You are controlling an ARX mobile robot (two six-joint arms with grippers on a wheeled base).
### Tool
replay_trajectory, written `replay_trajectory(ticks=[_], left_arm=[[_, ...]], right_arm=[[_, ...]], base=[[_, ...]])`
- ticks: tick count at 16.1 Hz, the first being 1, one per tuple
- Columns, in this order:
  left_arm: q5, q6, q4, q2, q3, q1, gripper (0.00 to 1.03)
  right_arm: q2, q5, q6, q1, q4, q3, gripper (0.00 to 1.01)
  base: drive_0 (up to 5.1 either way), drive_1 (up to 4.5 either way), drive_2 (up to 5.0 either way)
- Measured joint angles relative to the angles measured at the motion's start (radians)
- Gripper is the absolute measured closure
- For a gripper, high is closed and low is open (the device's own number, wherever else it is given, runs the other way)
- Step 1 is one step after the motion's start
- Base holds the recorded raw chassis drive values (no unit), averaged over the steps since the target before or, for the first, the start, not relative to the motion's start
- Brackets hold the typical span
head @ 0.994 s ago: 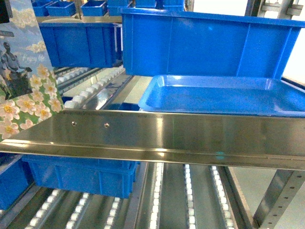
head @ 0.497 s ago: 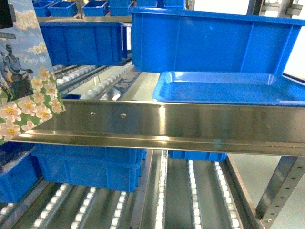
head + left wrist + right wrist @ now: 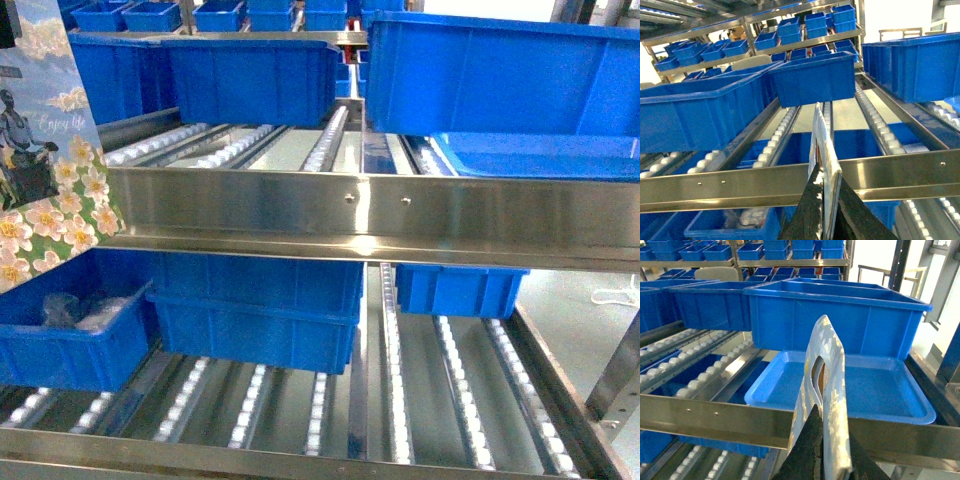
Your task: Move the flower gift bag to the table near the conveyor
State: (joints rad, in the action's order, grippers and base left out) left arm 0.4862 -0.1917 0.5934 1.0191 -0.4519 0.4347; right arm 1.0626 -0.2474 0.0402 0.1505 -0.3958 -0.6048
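left claw (image 3: 826, 210) pinching upright flower gift bag (image 3: 821, 150)

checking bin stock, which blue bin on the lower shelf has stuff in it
The lower-left blue bin beside the flower gift bag; it holds clear-wrapped items, while no contents show in the neighbouring bins.

Both grippers clamped, pointing up

The left gripper (image 3: 826, 200) pinches a thin bag edge between closed black fingers; the right gripper is closed on nothing.
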Motion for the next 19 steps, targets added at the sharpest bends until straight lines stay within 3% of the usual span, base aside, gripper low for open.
replay_trajectory(ticks=[13,19], left_arm=[[-0.001,0.0,0.002,0.001,0.0,0.0,1.01],[0.0,0.0,0.002,-0.002,0.0,0.0,1.01]], right_arm=[[0.002,0.0,0.0,0.0,0.0,0.0,0.99],[0.0,0.0,0.0,-0.001,0.0,0.0,0.99]], base=[[-4.8,0.48,3.8],[-5.0,2.46,2.5]])
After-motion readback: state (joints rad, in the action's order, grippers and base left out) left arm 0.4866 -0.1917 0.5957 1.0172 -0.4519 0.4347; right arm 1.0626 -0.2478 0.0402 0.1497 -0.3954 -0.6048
